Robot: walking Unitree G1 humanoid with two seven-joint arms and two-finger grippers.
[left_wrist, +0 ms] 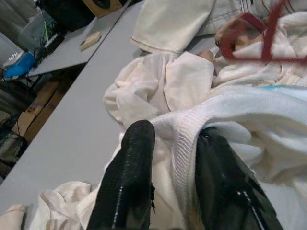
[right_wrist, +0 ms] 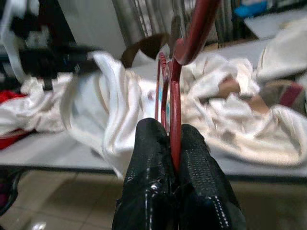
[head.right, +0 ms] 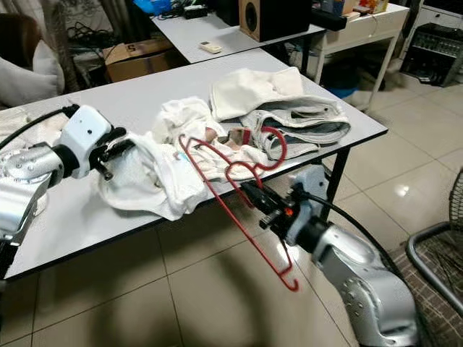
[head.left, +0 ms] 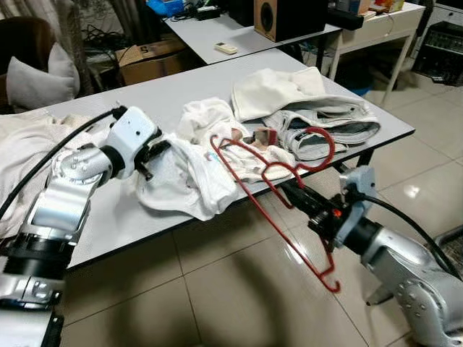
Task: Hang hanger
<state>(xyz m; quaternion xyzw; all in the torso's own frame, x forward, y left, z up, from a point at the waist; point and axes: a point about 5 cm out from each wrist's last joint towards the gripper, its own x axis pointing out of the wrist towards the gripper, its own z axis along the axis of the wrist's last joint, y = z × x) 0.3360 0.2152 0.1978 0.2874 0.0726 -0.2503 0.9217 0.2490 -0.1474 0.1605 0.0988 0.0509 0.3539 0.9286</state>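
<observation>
— While the red hanger [head.left: 271, 189] is gripped near its neck by the right claw [head.left: 298, 194] at lower right of the frame, why is it held off the table [head.left: 94, 224] edge?

— So that one shoulder can be fed into the white garment [head.left: 184, 177], it is judged. A ribbed edge of that garment lies between the open fingers of the left claw [left_wrist: 175, 160] at centre left, seemingly to hold it open.

— How is the hanger described?

— Thin red wire, tilted, its hook lying over the folded clothes [head.left: 318, 119].
</observation>
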